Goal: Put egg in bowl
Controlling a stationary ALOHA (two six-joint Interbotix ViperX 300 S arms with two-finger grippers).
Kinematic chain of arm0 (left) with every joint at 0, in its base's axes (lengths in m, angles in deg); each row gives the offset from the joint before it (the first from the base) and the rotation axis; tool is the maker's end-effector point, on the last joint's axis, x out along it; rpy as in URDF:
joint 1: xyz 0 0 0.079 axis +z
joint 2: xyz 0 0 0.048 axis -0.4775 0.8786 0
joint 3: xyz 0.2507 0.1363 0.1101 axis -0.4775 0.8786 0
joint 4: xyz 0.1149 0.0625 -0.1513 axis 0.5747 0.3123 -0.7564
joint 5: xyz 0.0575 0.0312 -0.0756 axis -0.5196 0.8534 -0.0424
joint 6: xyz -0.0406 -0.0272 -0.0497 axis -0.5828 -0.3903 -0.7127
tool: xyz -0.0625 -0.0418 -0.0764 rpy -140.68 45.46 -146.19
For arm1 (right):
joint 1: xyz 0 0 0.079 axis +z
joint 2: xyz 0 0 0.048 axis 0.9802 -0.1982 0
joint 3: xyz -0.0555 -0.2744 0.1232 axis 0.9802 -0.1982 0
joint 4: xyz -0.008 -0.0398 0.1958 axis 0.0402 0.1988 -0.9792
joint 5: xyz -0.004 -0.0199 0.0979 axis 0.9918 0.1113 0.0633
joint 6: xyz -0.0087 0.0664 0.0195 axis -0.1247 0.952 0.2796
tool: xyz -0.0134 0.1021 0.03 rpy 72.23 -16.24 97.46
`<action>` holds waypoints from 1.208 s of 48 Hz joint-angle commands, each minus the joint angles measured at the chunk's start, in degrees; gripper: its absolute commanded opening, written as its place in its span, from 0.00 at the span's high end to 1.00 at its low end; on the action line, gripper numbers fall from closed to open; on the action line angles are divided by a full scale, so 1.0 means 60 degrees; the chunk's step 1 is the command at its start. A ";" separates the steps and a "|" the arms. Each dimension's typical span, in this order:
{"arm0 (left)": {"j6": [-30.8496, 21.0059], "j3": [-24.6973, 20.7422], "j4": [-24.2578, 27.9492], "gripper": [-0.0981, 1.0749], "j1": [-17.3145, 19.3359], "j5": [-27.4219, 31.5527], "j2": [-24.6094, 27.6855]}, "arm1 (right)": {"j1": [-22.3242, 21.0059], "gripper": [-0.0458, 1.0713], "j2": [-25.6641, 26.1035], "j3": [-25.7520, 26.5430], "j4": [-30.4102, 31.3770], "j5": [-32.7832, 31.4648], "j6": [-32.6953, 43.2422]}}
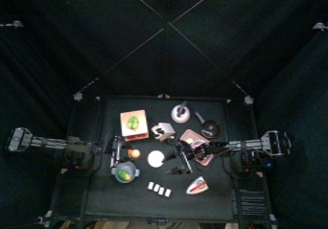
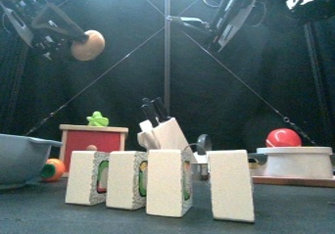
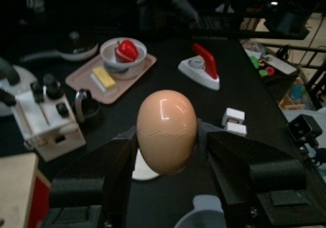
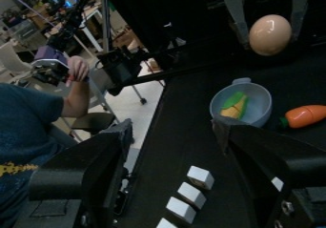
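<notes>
Between my left gripper's [image 3: 167, 160] jaws, clamped egg [image 3: 167, 130], grey bowl [image 4: 241, 103] below it, my right gripper [image 4: 173, 160] spread apart, idle.

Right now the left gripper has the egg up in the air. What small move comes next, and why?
Probably carry the egg over the bowl and lower it. The left gripper is shut on it high above the table, while the bowl sits below at the table's left side, already holding a yellow-green item.

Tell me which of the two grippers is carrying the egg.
The left gripper: the egg sits clamped between its jaws, lifted above the table. The right gripper stands open with nothing in it.
</notes>
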 commanded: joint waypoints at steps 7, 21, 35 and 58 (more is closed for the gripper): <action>0.0044 -0.0352 -0.0396 0.20 -0.1333 0.2080 0.0000 | 0.0044 0.08 -0.0103 0.0073 0.0000 0.0103 -0.0029; 0.0059 0.0088 -0.1040 0.20 -0.2227 0.2900 0.0439 | 0.0176 0.08 -0.0146 0.0205 0.0308 0.0117 -0.0044; 0.0044 0.0249 -0.1040 0.20 -0.2197 0.3164 0.1172 | 0.0293 0.08 -0.0381 0.0190 0.0381 0.0117 -0.0044; 0.0000 0.0249 -0.1069 0.14 -0.1758 0.3120 0.1904 | 0.0410 0.08 -0.0439 0.0073 0.0410 0.0059 -0.0029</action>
